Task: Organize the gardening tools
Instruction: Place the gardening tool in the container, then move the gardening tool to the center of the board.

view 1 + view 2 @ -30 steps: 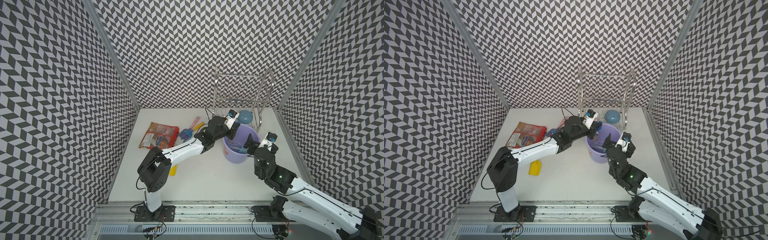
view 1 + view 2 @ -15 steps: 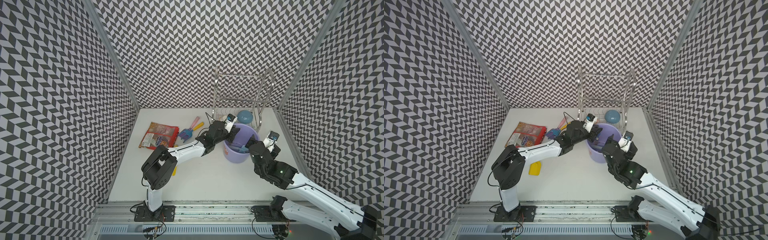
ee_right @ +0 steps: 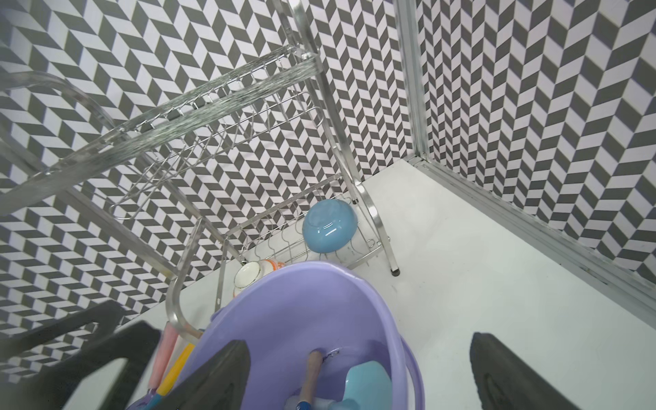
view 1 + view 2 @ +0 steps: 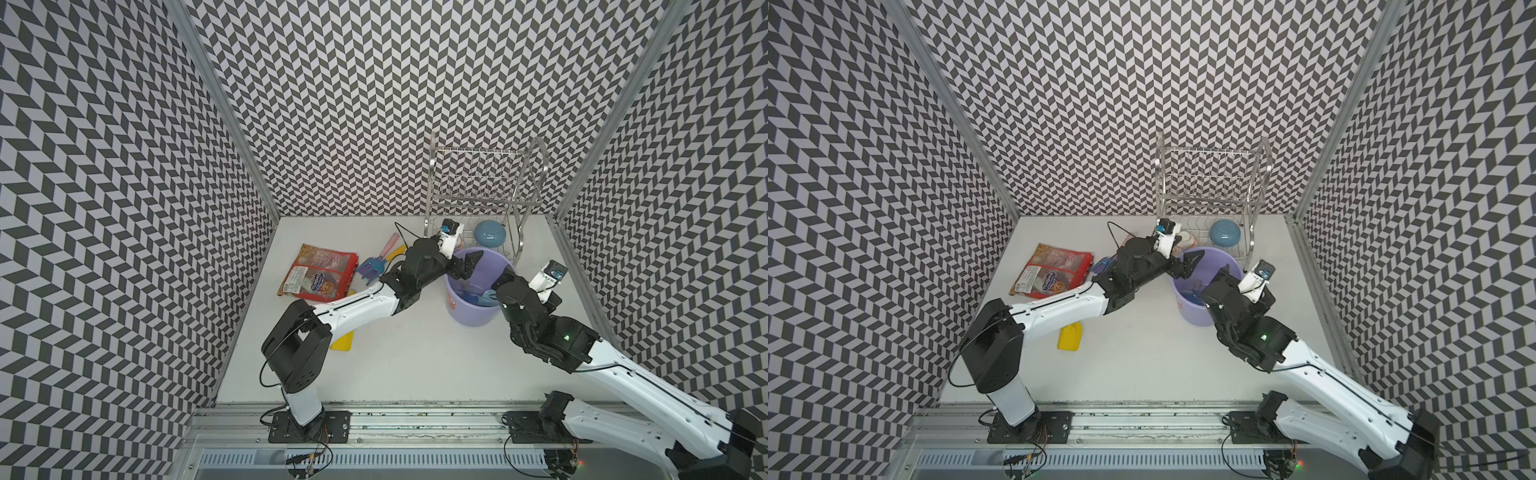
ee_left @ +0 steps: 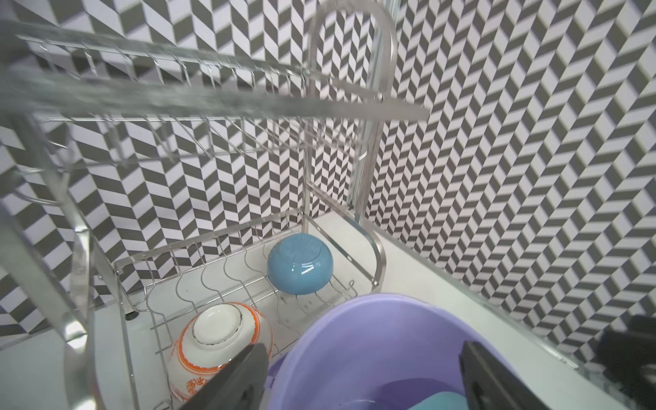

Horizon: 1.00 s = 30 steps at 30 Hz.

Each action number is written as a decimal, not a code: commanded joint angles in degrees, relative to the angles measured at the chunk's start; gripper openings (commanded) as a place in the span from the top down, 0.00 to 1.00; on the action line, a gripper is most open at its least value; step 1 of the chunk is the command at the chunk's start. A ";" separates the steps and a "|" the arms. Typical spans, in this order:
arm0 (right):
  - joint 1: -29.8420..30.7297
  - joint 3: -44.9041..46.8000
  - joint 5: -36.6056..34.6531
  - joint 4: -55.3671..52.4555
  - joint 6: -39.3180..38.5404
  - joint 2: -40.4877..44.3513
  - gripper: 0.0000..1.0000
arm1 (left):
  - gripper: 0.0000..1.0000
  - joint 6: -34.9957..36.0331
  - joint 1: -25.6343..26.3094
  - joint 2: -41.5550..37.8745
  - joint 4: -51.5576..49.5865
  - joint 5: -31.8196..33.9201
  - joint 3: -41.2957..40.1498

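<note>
Snack packet (image 4: 320, 272) print illegible, beside rake (image 4: 375, 263)

pale blue shovel (image 3: 365, 381) and dark blue trowel (image 4: 471, 297) lie in the lavender bucket (image 4: 469, 318), blue yellow-handled rake (image 4: 375, 262) and purple pink-handled fork (image 4: 390, 242) lie side by side on the counter (image 4: 415, 365), yellow spade (image 4: 343, 344) apart, flat.

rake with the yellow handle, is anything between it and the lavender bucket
The left arm: its black wrist section reaches across between the rake and the bucket. The dish rack's front left leg also stands on the table between them.
</note>
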<state>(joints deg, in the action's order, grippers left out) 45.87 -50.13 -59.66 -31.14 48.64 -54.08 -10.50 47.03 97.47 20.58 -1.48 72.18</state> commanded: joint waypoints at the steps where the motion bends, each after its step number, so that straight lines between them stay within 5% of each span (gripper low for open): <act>1: -0.25 -0.35 6.30 5.61 -7.71 0.49 0.00 | 0.04 -2.81 -1.21 -5.90 -0.11 3.33 -2.15; 9: -0.21 7.08 12.75 23.47 -25.01 6.10 0.00 | 0.00 -9.79 -5.68 -16.65 -4.99 6.36 -8.76; 19: -0.17 2.25 24.09 23.34 -31.63 2.28 0.00 | 0.00 -20.53 -16.18 -28.63 -14.12 10.92 -20.75; 30: -0.16 -1.89 24.30 22.87 -31.86 -4.02 0.00 | 0.00 -26.64 -26.29 -31.73 -23.99 12.38 -32.30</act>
<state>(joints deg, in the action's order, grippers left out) 45.87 -49.63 -35.22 -10.22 17.47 -57.19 -35.75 21.37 66.52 0.56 10.07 41.63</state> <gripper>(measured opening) 0.997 0.999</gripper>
